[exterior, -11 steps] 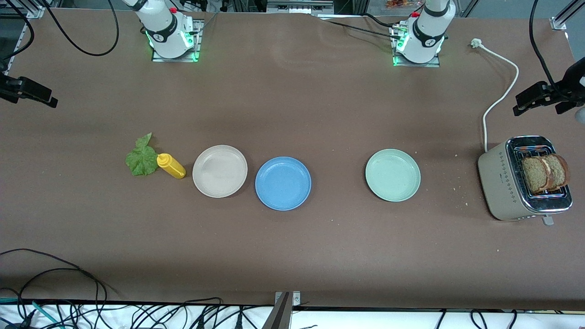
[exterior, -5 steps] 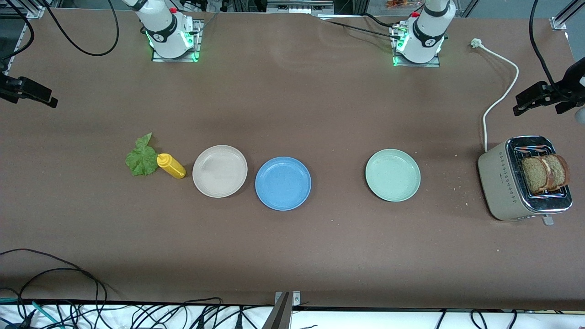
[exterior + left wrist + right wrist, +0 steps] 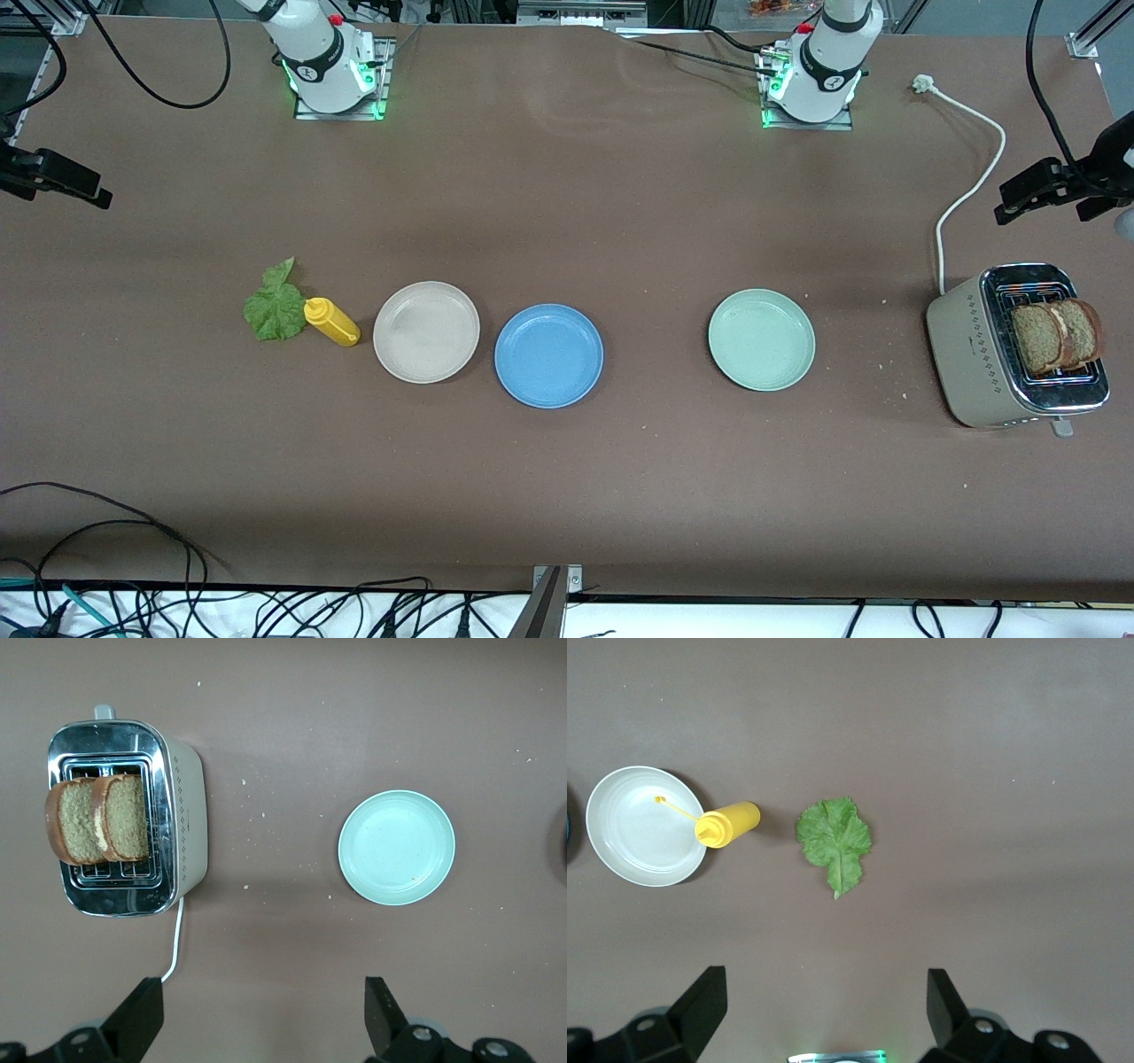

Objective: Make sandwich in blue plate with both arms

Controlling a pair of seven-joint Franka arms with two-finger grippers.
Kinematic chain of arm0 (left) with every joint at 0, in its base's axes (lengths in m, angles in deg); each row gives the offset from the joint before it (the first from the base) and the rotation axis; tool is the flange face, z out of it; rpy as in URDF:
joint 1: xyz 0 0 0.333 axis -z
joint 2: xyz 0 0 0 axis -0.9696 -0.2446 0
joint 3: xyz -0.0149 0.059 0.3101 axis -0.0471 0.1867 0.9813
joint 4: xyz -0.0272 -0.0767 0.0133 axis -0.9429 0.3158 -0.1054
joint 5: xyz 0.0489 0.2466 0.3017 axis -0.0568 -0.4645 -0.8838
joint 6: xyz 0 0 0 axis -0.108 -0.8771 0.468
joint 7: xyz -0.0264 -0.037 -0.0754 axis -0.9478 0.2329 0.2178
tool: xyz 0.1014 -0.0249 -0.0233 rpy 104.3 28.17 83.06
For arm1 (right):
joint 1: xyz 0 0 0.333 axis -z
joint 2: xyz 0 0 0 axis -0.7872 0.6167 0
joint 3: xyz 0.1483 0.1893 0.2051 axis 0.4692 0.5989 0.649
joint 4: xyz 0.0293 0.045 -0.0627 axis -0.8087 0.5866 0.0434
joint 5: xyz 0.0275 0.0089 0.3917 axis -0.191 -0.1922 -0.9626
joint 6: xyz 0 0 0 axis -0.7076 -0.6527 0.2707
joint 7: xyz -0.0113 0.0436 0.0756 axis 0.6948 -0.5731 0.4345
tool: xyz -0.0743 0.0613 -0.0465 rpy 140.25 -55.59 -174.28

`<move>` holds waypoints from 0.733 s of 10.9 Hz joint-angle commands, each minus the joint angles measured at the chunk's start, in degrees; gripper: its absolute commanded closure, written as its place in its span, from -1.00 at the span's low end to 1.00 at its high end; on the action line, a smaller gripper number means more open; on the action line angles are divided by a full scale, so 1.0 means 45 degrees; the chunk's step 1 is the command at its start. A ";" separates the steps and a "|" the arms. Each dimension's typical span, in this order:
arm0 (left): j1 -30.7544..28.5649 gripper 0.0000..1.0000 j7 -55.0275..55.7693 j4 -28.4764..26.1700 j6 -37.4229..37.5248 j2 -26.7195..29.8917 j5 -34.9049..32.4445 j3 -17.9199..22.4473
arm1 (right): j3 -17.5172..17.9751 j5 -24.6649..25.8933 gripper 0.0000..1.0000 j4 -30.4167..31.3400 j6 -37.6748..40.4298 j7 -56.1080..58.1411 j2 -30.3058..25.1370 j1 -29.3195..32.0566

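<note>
Brown matting covers the long table (image 3: pixel 567 496), and the blue plate (image 3: pixel 548 355) sits bare near its middle, its rim just beside the beige plate (image 3: pixel 426 331), which lies toward the right arm's end. Next past the beige plate a yellow squeeze bottle (image 3: pixel 331 322) lies on its side, its nozzle pointing over that plate's rim in the right wrist view, and the lettuce leaf (image 3: pixel 275 306) lies flat on the mat just beyond the bottle's base end. Toward the left arm's end, well apart from the blue plate, rests the pale green plate (image 3: pixel 761 339), also bare. Still nearer that end stands a beige toaster (image 3: pixel 979 350) with a chrome top, and the two bread slices (image 3: pixel 1057 335) stand upright side by side in its slots, their brown crusts rising above the chrome. A white power cord (image 3: pixel 967 190) runs from the toaster toward the left arm's base, its plug lying loose on the mat. Both arms wait raised above the table: the left gripper (image 3: pixel 264 1014) hangs over the mat between toaster and green plate, fingers spread wide, and the right gripper (image 3: pixel 824 1005) hangs over the mat near the lettuce leaf, fingers likewise spread wide, neither holding anything.
</note>
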 commanded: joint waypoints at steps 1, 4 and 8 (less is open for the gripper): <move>-0.0036 -1.00 -0.0131 0.0211 0.0239 -0.0046 -0.0319 -0.0038 | 0.0018 -0.0227 -1.00 -0.0196 0.0172 0.0006 -0.0071 0.0029; -0.0036 -1.00 -0.0131 0.0211 0.0239 -0.0046 -0.0319 -0.0038 | 0.0018 -0.0227 -1.00 -0.0196 0.0172 0.0006 -0.0051 0.0029; -0.0036 -1.00 -0.0150 0.0211 0.0239 -0.0046 -0.0319 -0.0038 | 0.0018 -0.0344 -1.00 -0.0196 0.0172 0.0026 -0.0052 0.0029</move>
